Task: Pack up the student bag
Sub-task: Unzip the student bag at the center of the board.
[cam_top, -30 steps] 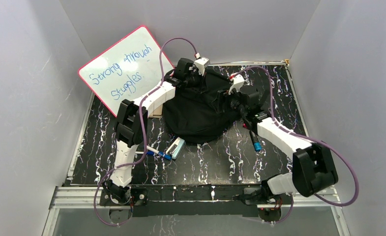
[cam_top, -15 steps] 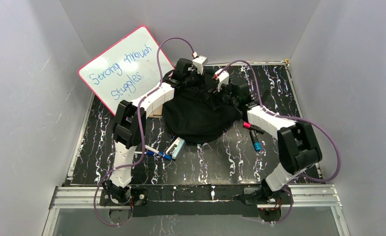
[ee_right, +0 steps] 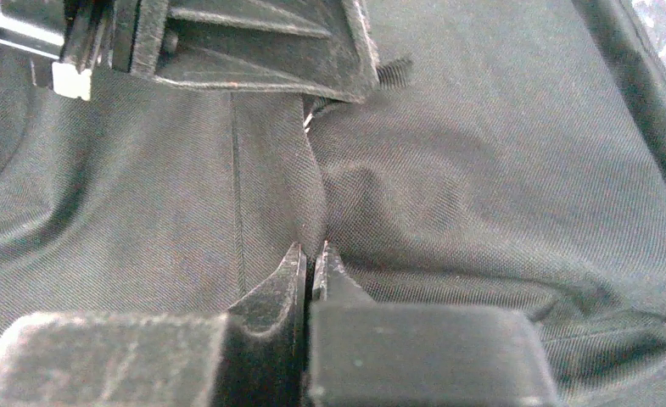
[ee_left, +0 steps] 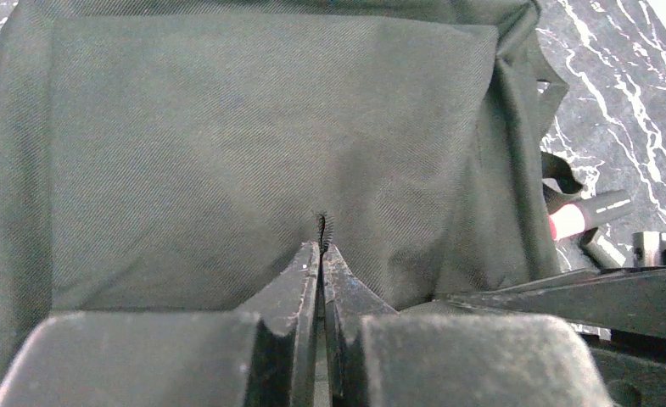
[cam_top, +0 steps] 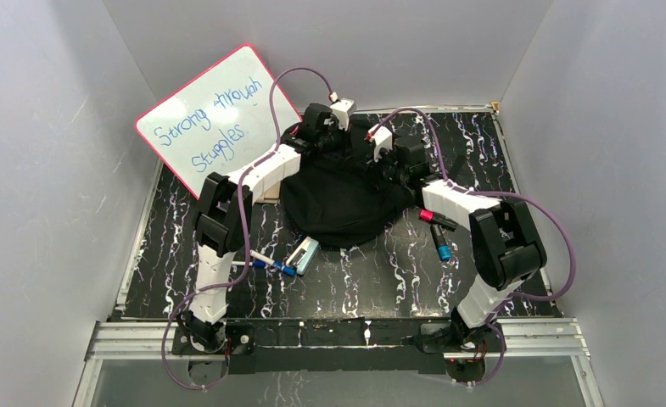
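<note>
Now nips the large black soft fabric backpack [cam_top: 338, 203], lying far-centre on the black marbled table [cam_top: 380, 280], in the just-closed right gripper [ee_right: 310, 250] beside the left gripper [ee_left: 321, 246], shut on the same cloth: seemingly set to spread its opening.

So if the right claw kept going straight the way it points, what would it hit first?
The student bag: the right gripper looks pinched on a fold of its black fabric. Just beyond sits the left gripper, though depth is hard to judge.

White walls [cam_top: 41, 212], black marbled tabletop [cam_top: 380, 288], even light.
</note>
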